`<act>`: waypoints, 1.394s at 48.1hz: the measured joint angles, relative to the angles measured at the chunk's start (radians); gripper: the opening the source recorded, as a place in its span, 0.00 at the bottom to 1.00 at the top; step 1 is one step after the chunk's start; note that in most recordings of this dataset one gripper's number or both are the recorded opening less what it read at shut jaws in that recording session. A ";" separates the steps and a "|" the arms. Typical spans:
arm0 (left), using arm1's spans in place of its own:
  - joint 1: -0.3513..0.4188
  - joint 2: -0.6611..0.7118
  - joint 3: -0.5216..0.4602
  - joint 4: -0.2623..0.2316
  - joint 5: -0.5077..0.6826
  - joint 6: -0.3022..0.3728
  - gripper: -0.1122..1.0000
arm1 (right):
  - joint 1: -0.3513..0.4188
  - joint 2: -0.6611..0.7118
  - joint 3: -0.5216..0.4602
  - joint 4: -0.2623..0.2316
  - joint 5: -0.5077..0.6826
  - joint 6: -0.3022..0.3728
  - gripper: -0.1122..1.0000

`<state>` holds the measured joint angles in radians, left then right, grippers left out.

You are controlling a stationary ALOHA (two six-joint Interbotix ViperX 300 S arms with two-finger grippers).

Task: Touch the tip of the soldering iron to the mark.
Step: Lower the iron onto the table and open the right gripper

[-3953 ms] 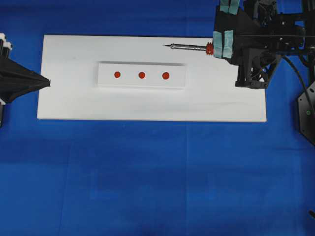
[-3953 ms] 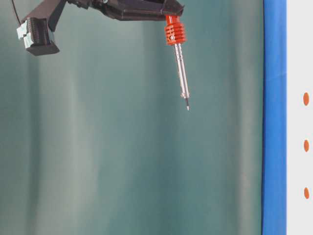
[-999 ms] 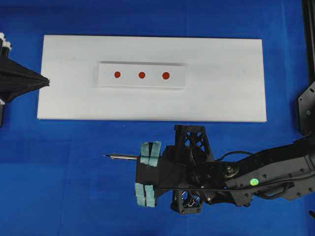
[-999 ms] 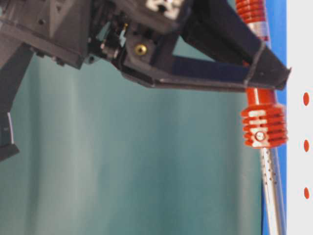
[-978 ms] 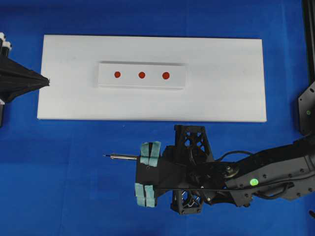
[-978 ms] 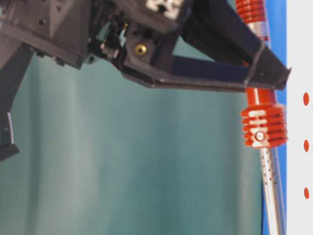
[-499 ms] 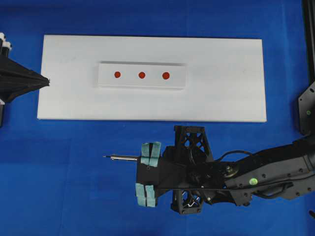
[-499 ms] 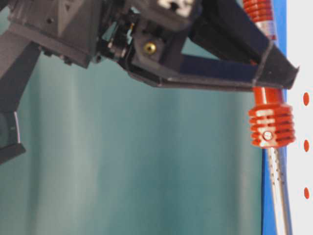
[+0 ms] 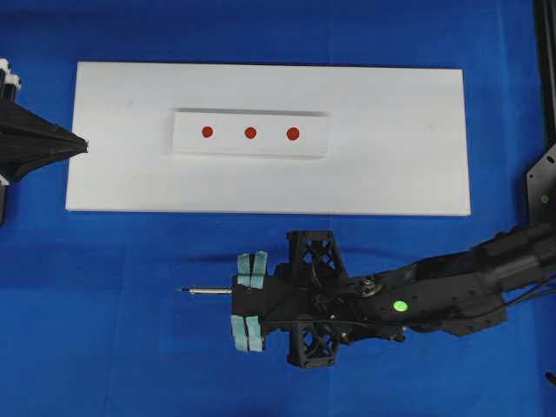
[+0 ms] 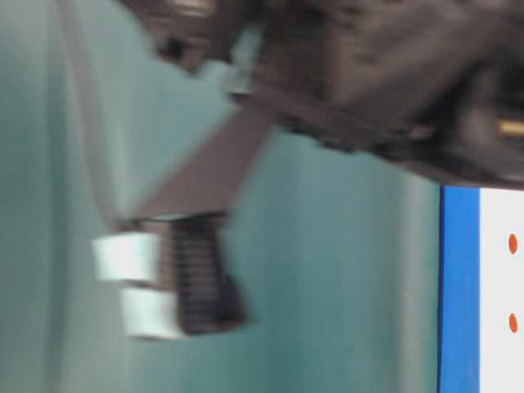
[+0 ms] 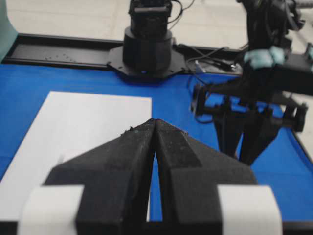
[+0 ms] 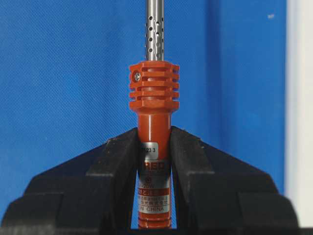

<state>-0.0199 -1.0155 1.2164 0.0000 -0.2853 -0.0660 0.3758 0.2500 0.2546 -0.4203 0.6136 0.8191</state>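
Note:
The soldering iron [image 12: 153, 132] has a red-orange ribbed handle and a perforated metal shaft. My right gripper [image 12: 153, 144] is shut on its handle. In the overhead view the right gripper [image 9: 248, 297] hovers over the blue cloth, on the near side of the white board. The iron's shaft [image 9: 207, 291] points left, and its tip is well short of the board. Three red marks [image 9: 250, 133] sit in a row on a raised white strip [image 9: 187, 143] on the board. My left gripper [image 9: 80, 145] is shut and empty at the board's left edge; it also shows in the left wrist view [image 11: 154, 123].
The white board [image 9: 391, 174] lies on blue cloth [image 9: 130, 347]. Its edge shows in the right wrist view [image 12: 299, 98]. The table-level view is filled by the blurred right arm [image 10: 368, 74], with two red marks [image 10: 512, 243] at its right edge. A black arm base [image 11: 146, 46] stands beyond the board.
My right gripper carried the iron from the board's far right corner to the cloth on the near side. In the last half second it shifted left and nearer, leaving the table-level view blurred.

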 measured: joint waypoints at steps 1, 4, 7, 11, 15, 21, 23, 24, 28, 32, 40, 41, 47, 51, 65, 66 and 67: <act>0.000 0.000 0.000 0.000 0.000 0.000 0.10 | -0.002 0.006 0.003 -0.002 -0.012 0.003 0.16; 0.000 0.000 0.000 0.000 0.002 0.000 0.10 | -0.008 0.026 0.014 -0.002 -0.051 0.006 0.16; 0.000 0.000 0.000 -0.002 0.002 0.000 0.10 | -0.009 0.040 0.021 0.000 -0.080 0.006 0.16; 0.000 0.000 0.000 0.000 0.002 0.000 0.10 | -0.012 0.057 0.031 0.000 -0.112 0.008 0.16; 0.000 -0.002 0.000 0.000 0.002 0.000 0.10 | -0.014 0.075 0.035 0.000 -0.147 0.008 0.16; 0.002 0.000 0.002 0.000 0.000 0.000 0.10 | -0.020 0.097 0.037 0.014 -0.172 0.009 0.16; 0.000 0.000 0.000 -0.002 0.002 0.000 0.10 | -0.025 0.103 0.037 0.020 -0.175 0.009 0.16; 0.000 -0.002 0.000 -0.002 0.002 0.000 0.10 | -0.026 0.106 0.037 0.023 -0.176 0.009 0.16; 0.002 -0.002 0.000 0.000 0.002 0.000 0.10 | -0.034 0.114 0.035 0.034 -0.179 0.009 0.16; 0.002 0.000 0.000 0.000 0.002 0.000 0.10 | -0.034 0.114 0.035 0.035 -0.186 0.009 0.16; 0.000 -0.002 0.000 0.000 0.002 0.000 0.10 | -0.034 0.115 0.037 0.037 -0.192 0.009 0.16; 0.000 -0.002 0.000 0.000 0.002 0.000 0.10 | -0.034 0.115 0.037 0.037 -0.193 0.008 0.16; 0.000 -0.002 0.002 0.000 0.002 0.000 0.10 | -0.034 0.114 0.038 0.037 -0.193 0.008 0.24; 0.000 -0.002 0.000 -0.002 0.002 0.000 0.10 | -0.035 0.117 0.038 0.037 -0.192 0.009 0.44; 0.002 -0.002 0.000 0.000 0.002 0.000 0.10 | -0.044 0.117 0.037 0.034 -0.190 0.008 0.94; 0.000 -0.002 0.000 0.000 0.002 0.000 0.10 | -0.044 0.117 0.038 0.034 -0.190 0.009 0.93; 0.000 -0.002 0.000 0.000 0.002 0.000 0.10 | -0.046 0.117 0.038 0.034 -0.190 0.011 0.92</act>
<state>-0.0199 -1.0170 1.2164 0.0000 -0.2838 -0.0660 0.3298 0.3666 0.2930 -0.3866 0.4234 0.8299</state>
